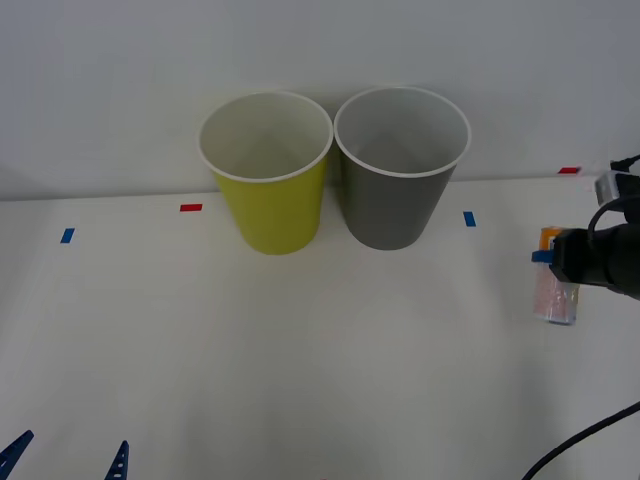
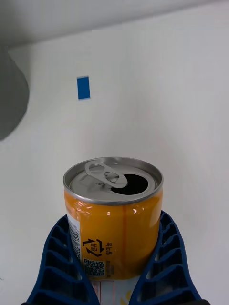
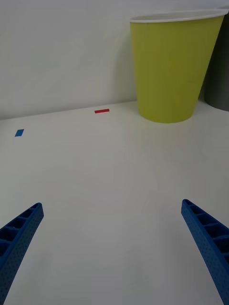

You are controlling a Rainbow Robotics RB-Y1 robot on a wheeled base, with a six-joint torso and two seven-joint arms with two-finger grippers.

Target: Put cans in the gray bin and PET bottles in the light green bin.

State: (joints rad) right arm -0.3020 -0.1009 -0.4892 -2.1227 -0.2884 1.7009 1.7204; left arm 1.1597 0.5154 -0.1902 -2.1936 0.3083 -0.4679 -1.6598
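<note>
1. Step in hand: lift of the can (image 2: 113, 214) by the right claw (image 2: 114, 267), at the counter's (image 1: 300, 380) right edge, well apart from both bins.
2. Wrist view: blue ribbed fingers (image 2: 164, 257) sit on either side of the can's upper body, apparently touching it; the pull-tab end faces the cam. Grip looks closed on it, and the can is lifted off the counter.
3. Gray bin (image 1: 400, 165) stands mid-back, touching or just beside the light green bin (image 1: 268, 170) on its left.
4. Left claw (image 1: 65, 455) is parked at the near-left edge, fingers spread wide, holding nothing.
5. Next move, my judgement: carry left to above the gray bin's rim, then release.
</note>
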